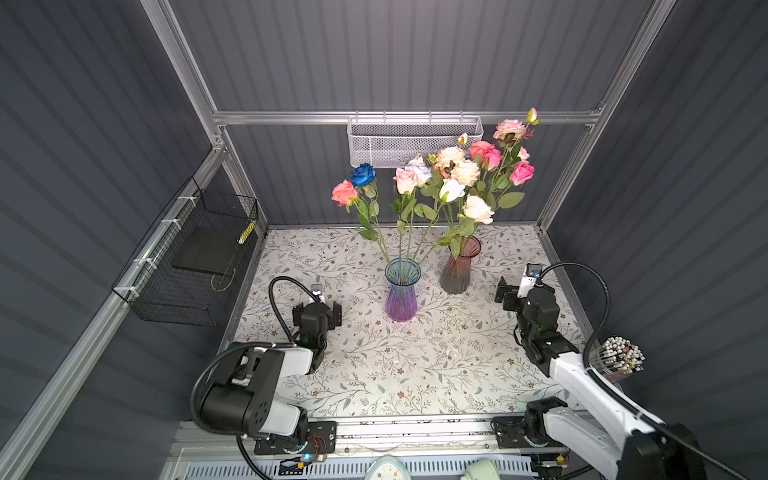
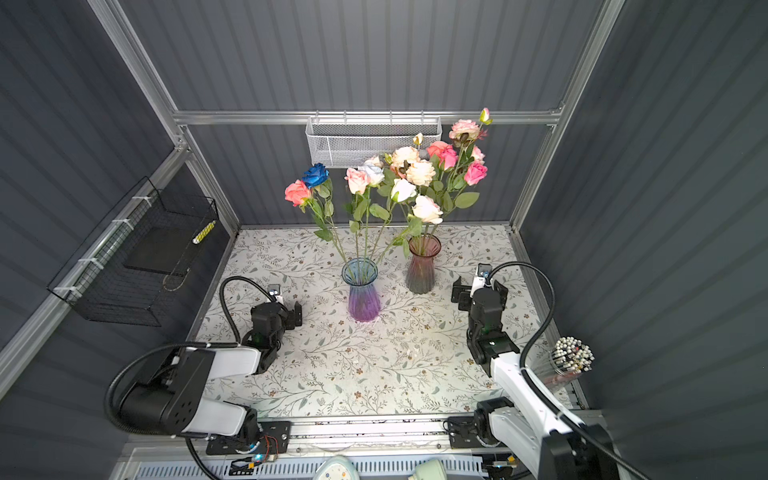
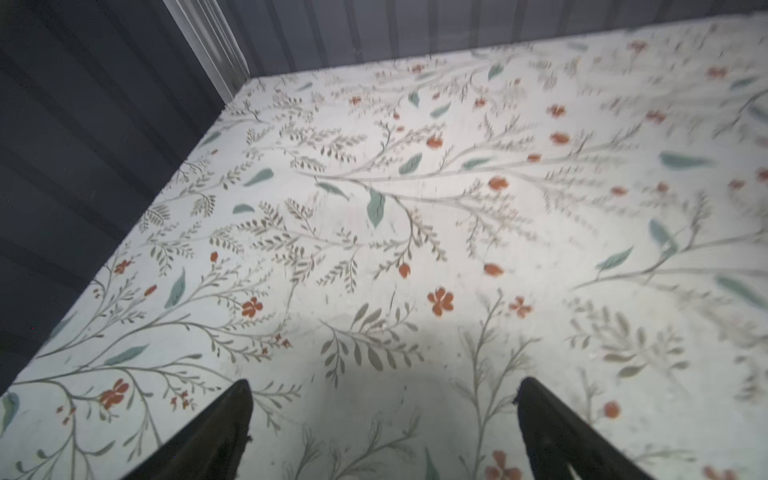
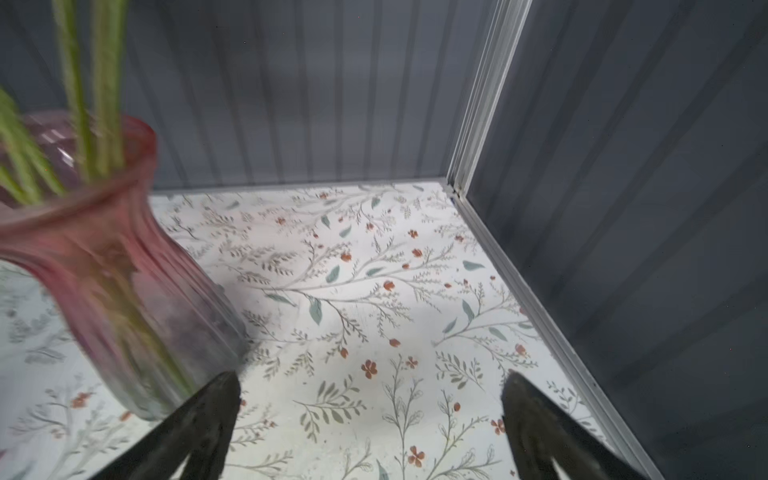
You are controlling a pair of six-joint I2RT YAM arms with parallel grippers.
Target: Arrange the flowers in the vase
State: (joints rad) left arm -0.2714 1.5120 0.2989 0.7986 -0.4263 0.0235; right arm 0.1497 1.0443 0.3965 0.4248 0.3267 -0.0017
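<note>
Both claws stand wide apart, holding nothing. Left gripper (image 3: 382,388) sits low, left of the blue-and-purple vase (image 1: 402,291); right gripper (image 4: 370,380) is to that vase's right, just beside a pink-red vase (image 1: 460,268). All flowers (image 1: 451,174) stand upright in the vases: the blue rose (image 1: 363,174) and a few others in the blue-and-purple vase, the rest in its pink-red neighbour.

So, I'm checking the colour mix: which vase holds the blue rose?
The blue-to-purple vase, not the pink vase beside it; the blue rose stands in it.
</note>
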